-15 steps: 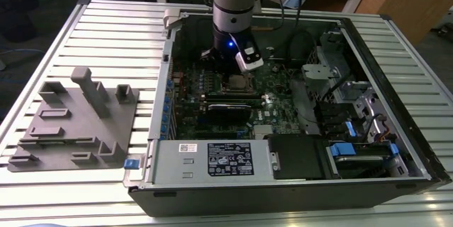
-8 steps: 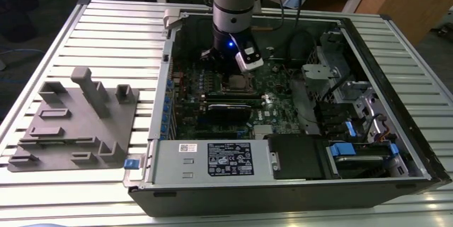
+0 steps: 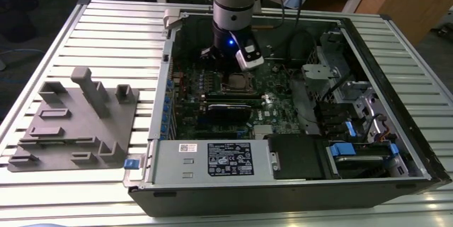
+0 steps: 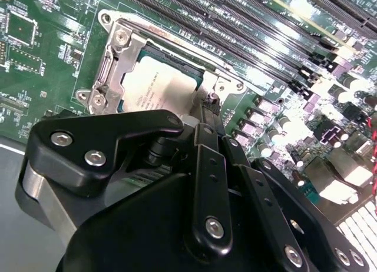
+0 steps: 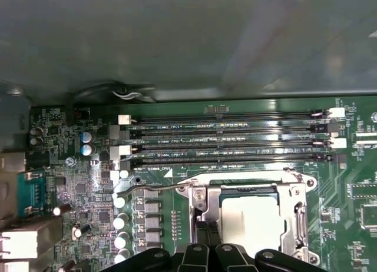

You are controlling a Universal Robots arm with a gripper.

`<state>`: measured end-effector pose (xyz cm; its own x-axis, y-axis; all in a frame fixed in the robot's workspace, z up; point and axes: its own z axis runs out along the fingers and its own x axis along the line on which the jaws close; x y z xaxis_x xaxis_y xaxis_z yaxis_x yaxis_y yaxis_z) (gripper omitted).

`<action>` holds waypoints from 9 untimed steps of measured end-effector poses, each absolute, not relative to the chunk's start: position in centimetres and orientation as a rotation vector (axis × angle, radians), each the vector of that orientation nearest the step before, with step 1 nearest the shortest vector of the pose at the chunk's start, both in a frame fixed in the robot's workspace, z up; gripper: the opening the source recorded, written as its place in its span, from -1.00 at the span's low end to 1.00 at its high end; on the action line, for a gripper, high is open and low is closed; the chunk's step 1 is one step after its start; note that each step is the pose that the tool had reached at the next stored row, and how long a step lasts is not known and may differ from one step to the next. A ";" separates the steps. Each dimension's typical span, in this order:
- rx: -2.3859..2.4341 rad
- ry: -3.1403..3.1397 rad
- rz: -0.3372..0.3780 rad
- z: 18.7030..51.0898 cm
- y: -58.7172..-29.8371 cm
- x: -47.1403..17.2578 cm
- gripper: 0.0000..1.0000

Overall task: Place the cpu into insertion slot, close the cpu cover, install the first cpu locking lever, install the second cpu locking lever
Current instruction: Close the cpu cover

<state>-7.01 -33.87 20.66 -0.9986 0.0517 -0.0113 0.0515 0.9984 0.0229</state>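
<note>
A slatted metal table (image 3: 106,25) carries an open computer case (image 3: 283,195), with a grey fixture (image 3: 71,126) lying toward the exterior view's left edge. The arm (image 3: 234,4) reaches down into the case over the motherboard (image 5: 76,183). Near the board's middle, beside the long memory slots (image 5: 235,130), sits the insertion slot (image 3: 237,84). The cpu cover (image 4: 115,66) lies flat over it, framing the cpu (image 4: 156,86) seated inside. The gripper (image 4: 207,110) has its fingers (image 5: 197,239) clenched together, tips at the socket's edge. A thin wire lever (image 5: 153,189) runs along the socket's side nearest the memory slots.
</note>
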 end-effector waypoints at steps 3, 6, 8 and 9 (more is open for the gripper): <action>0.081 3.128 0.035 21.2 -33.9 -7.0 -0.79; 0.081 3.128 0.036 21.6 -33.9 -7.0 -0.79; 0.081 3.128 0.036 21.6 -33.9 -7.0 -0.79; 0.080 3.128 0.035 21.6 -33.9 -6.9 -0.79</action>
